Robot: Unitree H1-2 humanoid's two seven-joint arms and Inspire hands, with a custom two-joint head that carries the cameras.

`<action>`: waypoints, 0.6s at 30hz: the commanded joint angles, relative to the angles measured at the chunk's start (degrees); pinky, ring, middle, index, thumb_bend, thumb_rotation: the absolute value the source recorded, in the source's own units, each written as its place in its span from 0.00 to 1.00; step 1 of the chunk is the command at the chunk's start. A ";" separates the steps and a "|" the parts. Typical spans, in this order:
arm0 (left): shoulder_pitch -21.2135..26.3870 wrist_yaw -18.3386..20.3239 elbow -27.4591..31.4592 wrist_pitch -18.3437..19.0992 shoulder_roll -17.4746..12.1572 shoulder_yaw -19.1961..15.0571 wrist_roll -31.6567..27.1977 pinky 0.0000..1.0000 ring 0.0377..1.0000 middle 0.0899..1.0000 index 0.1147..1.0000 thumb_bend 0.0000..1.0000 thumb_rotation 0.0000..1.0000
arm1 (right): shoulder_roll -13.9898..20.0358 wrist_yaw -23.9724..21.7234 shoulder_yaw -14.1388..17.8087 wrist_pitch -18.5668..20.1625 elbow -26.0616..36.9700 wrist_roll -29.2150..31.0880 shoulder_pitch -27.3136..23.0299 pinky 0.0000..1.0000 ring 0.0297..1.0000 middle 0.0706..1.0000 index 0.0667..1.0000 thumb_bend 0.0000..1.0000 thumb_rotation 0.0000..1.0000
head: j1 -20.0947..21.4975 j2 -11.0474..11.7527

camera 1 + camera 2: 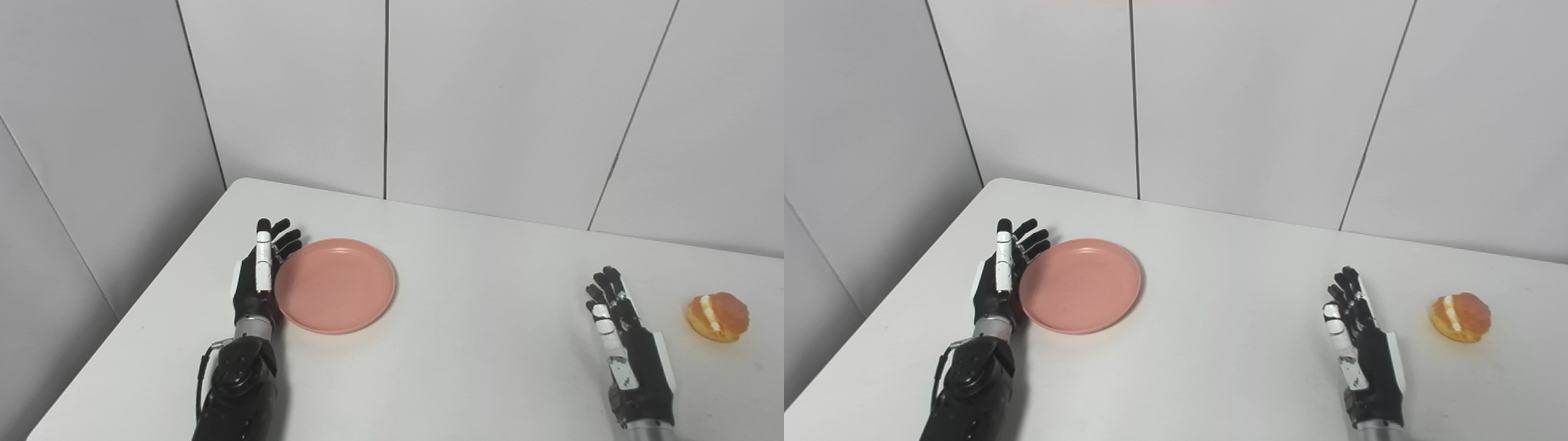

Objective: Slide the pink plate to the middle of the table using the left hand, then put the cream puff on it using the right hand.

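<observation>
The left hand [260, 272] stood on edge on the white table [478, 318], palm turned toward the pink plate [335, 285], its fingers [278, 236] straight and spread a little, holding nothing. The inner side of the hand lay against the plate's left rim, touching it or very nearly so; the exact contact could not be made out. Its black forearm rose from the bottom edge at the left, wrist straight, with a loop of cable showing at the joint behind the hand.

The right hand [625, 343] lay low over the table at the right, also on edge, fingers extended and loosely apart, palm facing left, empty. Its forearm was cut off by the bottom edge just behind the metal wrist cuff. Whether the hand rested on the table or hung just above it could not be told.

The plate sat flat on the left half of the table, left of the middle, with nothing on it. The cream puff [718, 316] sat on the table near the right edge of the view, well apart from the plate and a little way to the right of the right hand, not touching it. It was golden brown, with a white band of cream showing through its split.

No brand, label or writing could be read on the hands, the plate or the grey wall panels [490, 104] behind the table. The table's near edge and right end were out of frame.
</observation>
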State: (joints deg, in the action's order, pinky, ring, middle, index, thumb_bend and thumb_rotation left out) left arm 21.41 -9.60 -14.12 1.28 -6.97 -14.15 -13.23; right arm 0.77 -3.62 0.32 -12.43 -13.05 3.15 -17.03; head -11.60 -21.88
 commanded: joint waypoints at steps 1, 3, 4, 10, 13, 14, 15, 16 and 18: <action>0.64 1.07 1.73 0.58 -0.22 0.54 0.62 0.82 0.80 0.76 0.75 0.72 1.00 | -1.08 0.33 -0.29 -1.31 -1.46 -0.02 2.80 0.93 0.92 0.93 0.94 0.52 0.76 | 0.27 -0.17; 0.51 1.13 2.53 1.51 0.06 0.72 0.14 0.82 0.80 0.77 0.76 0.72 1.00 | -1.24 0.31 -0.40 -1.21 -1.54 -0.01 2.66 0.93 0.92 0.93 0.95 0.52 0.77 | 1.50 -1.10; 0.28 1.53 3.31 2.26 0.18 0.97 -0.15 0.82 0.80 0.77 0.76 0.72 1.00 | -1.46 0.32 -0.49 -0.43 -1.12 0.04 2.69 0.94 0.92 0.93 0.95 0.52 0.77 | 2.48 -1.27; -0.77 3.94 4.91 2.98 0.92 1.83 -1.66 0.88 0.85 0.82 0.80 0.71 1.00 | -2.80 2.10 -0.97 1.41 -0.14 -1.77 2.59 0.94 0.94 0.95 0.95 0.60 0.76 | 5.16 -2.43; -1.51 5.59 4.94 2.38 1.12 3.18 -1.13 0.87 0.85 0.82 0.80 0.68 1.00 | -3.30 2.79 -1.27 2.25 0.39 -2.53 2.52 0.93 0.94 0.95 0.95 0.62 0.77 | 6.14 -2.96; -1.76 6.44 4.89 2.31 1.21 3.76 -1.18 0.87 0.85 0.82 0.80 0.68 1.00 | -3.38 2.84 -1.40 2.53 0.51 -2.68 2.42 0.94 0.94 0.95 0.96 0.63 0.77 | 6.59 -3.30; -2.04 6.87 5.18 2.69 1.45 4.21 -1.25 0.89 0.85 0.82 0.80 0.68 1.00 | -3.53 2.99 -1.46 2.96 0.71 -2.83 2.33 0.94 0.94 0.95 0.96 0.63 0.77 | 7.17 -3.71; -2.30 6.94 5.69 3.29 1.80 4.54 -1.33 0.90 0.85 0.82 0.80 0.68 1.00 | -3.73 3.34 -1.51 3.37 0.93 -3.16 2.25 0.93 0.94 0.95 0.96 0.62 0.77 | 7.70 -4.09; -2.83 6.93 6.69 3.90 2.69 5.09 -1.35 0.89 0.85 0.82 0.80 0.67 1.00 | -4.08 4.00 -1.68 3.97 1.30 -3.77 2.10 0.93 0.94 0.95 0.96 0.61 0.77 | 8.65 -4.64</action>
State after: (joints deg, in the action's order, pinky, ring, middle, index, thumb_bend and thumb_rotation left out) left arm 18.63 -3.39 -9.04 4.63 -4.84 -9.54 -14.61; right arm -2.40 -0.16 -1.01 -9.04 -11.19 -0.27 -16.67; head -2.90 -26.45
